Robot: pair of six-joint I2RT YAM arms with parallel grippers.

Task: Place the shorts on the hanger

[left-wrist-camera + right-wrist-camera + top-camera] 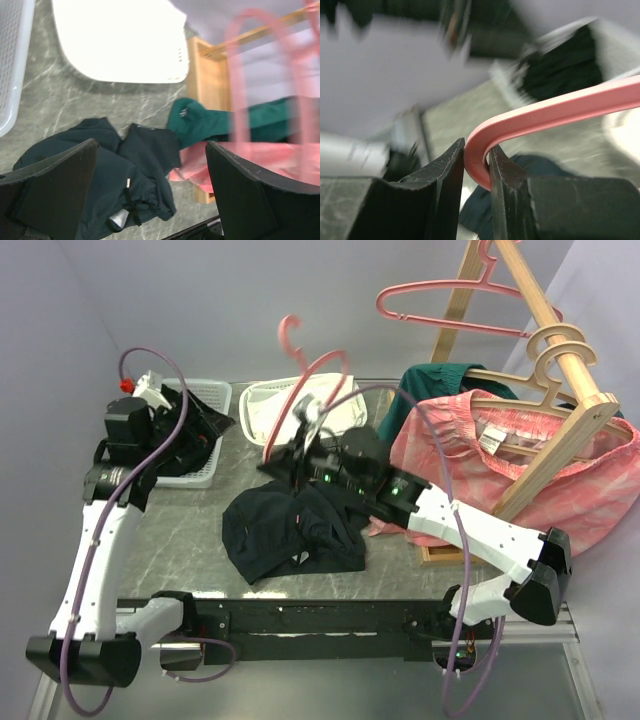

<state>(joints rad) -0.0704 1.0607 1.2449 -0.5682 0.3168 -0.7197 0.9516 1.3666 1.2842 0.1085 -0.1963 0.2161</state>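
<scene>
Lower centre, top view: shorts [290,530], dark, heaped loose on the tabletop [180,530], not yet hung. Just beyond and above: right hand [476,150], clenched on a bend of the pink hanger [560,107]. The hanger is held tilted off the tabletop, hook uppermost, probably so the shorts can be threaded on. Shorts lie below that hand, apparently apart from it. Upper left: left hand [150,147], released wide, grasping nothing, probably placed to take the hanger.

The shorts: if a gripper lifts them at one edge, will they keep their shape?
Probably not: the shorts lie crumpled in soft folds, so they should droop. They look thin, so likely light. Pushed, they would probably bunch up.
</scene>
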